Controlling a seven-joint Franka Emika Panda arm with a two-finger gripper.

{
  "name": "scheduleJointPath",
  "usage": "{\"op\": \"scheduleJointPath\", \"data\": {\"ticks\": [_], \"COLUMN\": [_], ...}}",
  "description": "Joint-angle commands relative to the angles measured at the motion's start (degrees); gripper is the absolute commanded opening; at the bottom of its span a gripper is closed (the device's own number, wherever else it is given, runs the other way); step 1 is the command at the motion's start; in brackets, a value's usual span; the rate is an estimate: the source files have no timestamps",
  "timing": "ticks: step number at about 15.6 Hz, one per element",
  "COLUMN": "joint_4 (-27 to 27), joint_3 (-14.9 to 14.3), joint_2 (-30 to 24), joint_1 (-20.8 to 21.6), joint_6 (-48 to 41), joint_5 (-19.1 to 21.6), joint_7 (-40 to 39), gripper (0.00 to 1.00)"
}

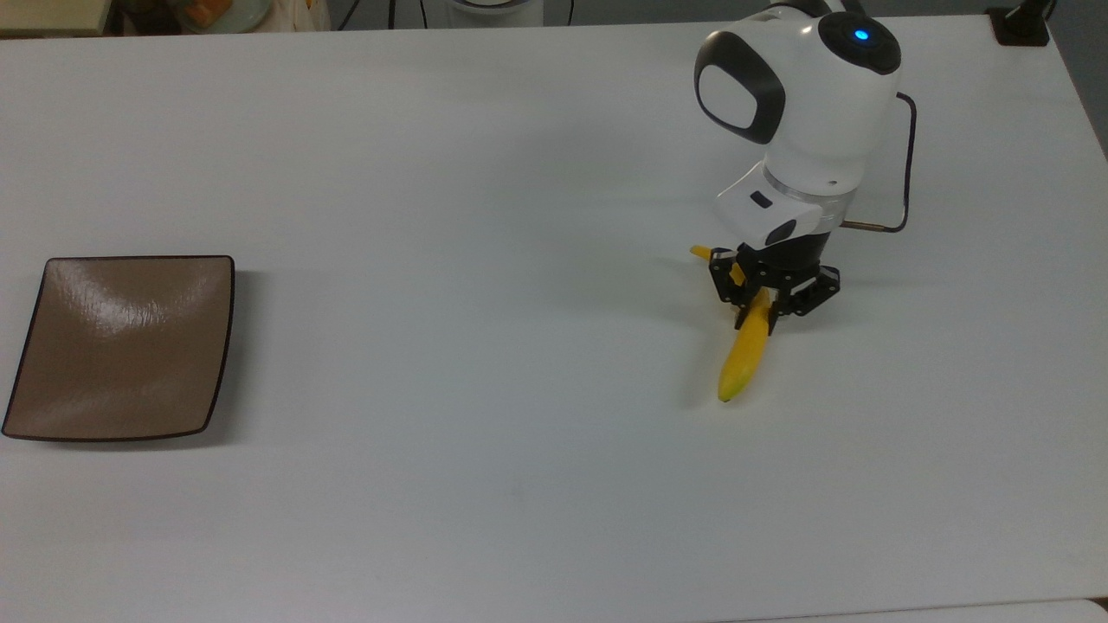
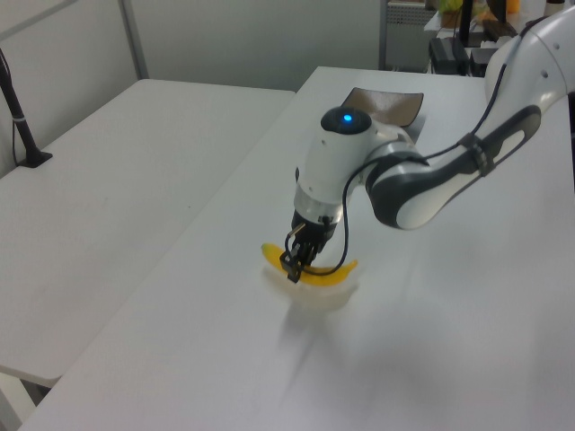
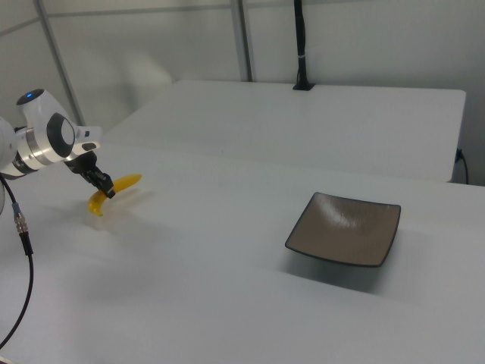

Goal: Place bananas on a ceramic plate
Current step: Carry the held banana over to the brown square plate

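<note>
From where I sit, the part I cannot read well is the grasp itself: in the top view the black gripper covers the middle of the banana (image 1: 744, 350), so I see only its long lower stretch and a short yellow end poking out on the top view's left of the gripper (image 1: 758, 313). In the left view the gripper (image 2: 295, 266) hides the middle of the fruit (image 2: 334, 274) too, with an end showing on each side. In the right view the arm is cut off at the right view's left edge. The black fingers (image 1: 740, 313) are closed onto the banana, one on each side, gripping it near its middle. In the left view a faint shadow lies under the fruit and apart from it, so I read it as just off the white table (image 1: 485, 363). I count one banana, one gripper, one ceramic plate (image 1: 121, 346). The plate is brown and square, flat on the table far to the top view's left, well apart from the banana, with nothing on it. In the right view the plate (image 3: 345, 230) lies near the right view's right, the banana (image 3: 114, 189) near its left
</note>
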Motion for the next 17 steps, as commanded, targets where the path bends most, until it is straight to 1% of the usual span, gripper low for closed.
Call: {"op": "scheduleJointPath", "data": {"ticks": [1, 2, 4, 6, 8, 10, 11, 13, 17], "joint_4": [-0.8, -0.8, -0.8, -1.0, -1.1, -1.0, -0.9, -0.8, -0.8], "joint_3": [-0.7, -1.4, -4.2, -6.6, -8.5, -11.3, -12.8, -14.0, -18.5], "joint_2": [-5.2, -5.9, -7.1, -9.1, -11.0, -12.0, -12.7, -13.4, -13.7], "joint_1": [-1.6, -1.8, -2.2, -3.1, -4.7, -5.2, -6.2, -7.6, -9.6], "joint_6": [-9.0, -9.8, -11.5, -13.0, -15.2, -17.6, -18.0, -18.1, -17.4], "joint_5": [1.2, 1.3, 2.1, 3.6, 5.7, 6.9, 7.8, 8.0, 8.3], "joint_7": [-9.1, -11.2, -15.1, -20.5, -25.4, -29.8, -31.3, -34.1, -39.6], "gripper": [0.22, 0.22, 0.22, 0.21, 0.21, 0.21, 0.21, 0.21, 0.21]}}
